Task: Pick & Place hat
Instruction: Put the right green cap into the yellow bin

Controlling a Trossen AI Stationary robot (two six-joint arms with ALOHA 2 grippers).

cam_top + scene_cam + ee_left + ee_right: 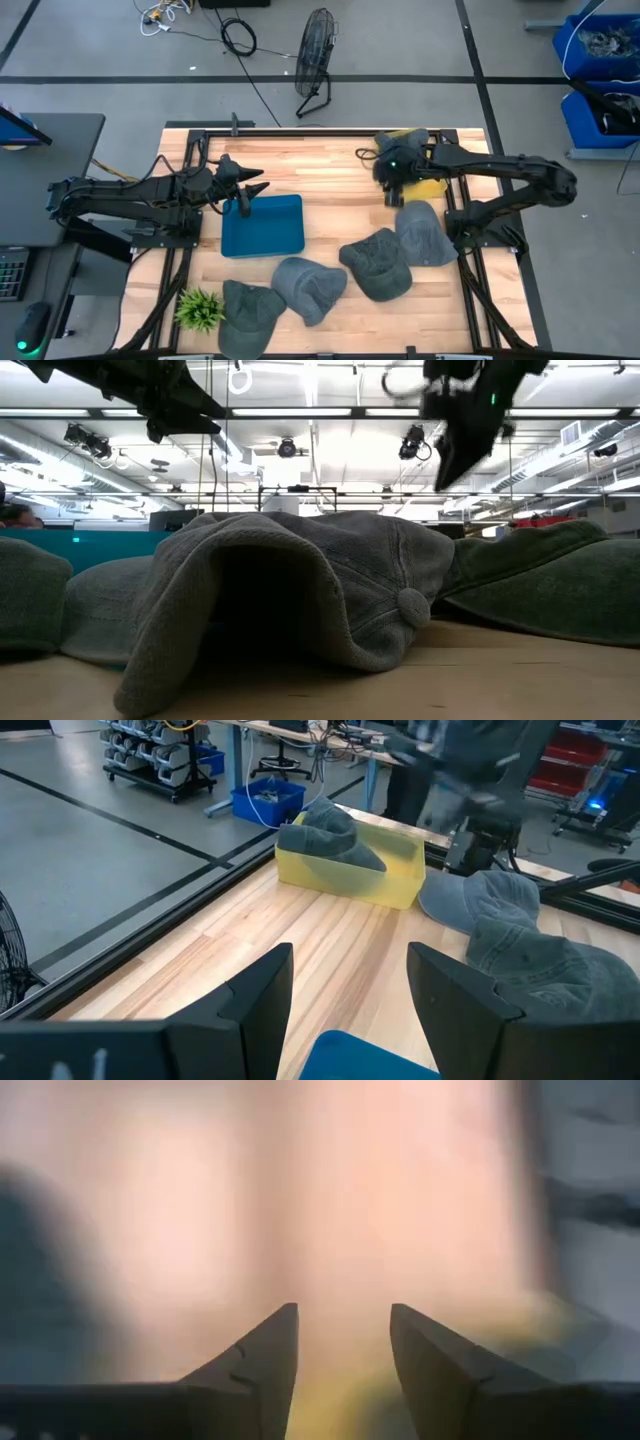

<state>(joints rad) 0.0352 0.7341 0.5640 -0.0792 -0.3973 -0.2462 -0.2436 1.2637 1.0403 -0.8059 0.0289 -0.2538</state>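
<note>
Several grey-green caps lie on the wooden table: one (pixel 424 232) at the right, one (pixel 379 263) beside it, one (pixel 309 288) in the middle, one (pixel 250 314) near the front edge. Another cap (pixel 335 832) sits in the yellow bin (pixel 350 872) at the far right. My right gripper (pixel 393 195) hangs open above the table beside the yellow bin (pixel 428 187), holding nothing; its fingers (pixel 343 1355) point down at bare wood. My left gripper (pixel 248 195) is open over the far left corner of the blue tray (pixel 263 226).
A small green plant (pixel 199 308) stands at the table's near left corner. The black frame rails (pixel 466 250) run along both sides of the table. Bare wood lies between the tray and the yellow bin. In the low view one cap (pixel 290 590) fills the foreground.
</note>
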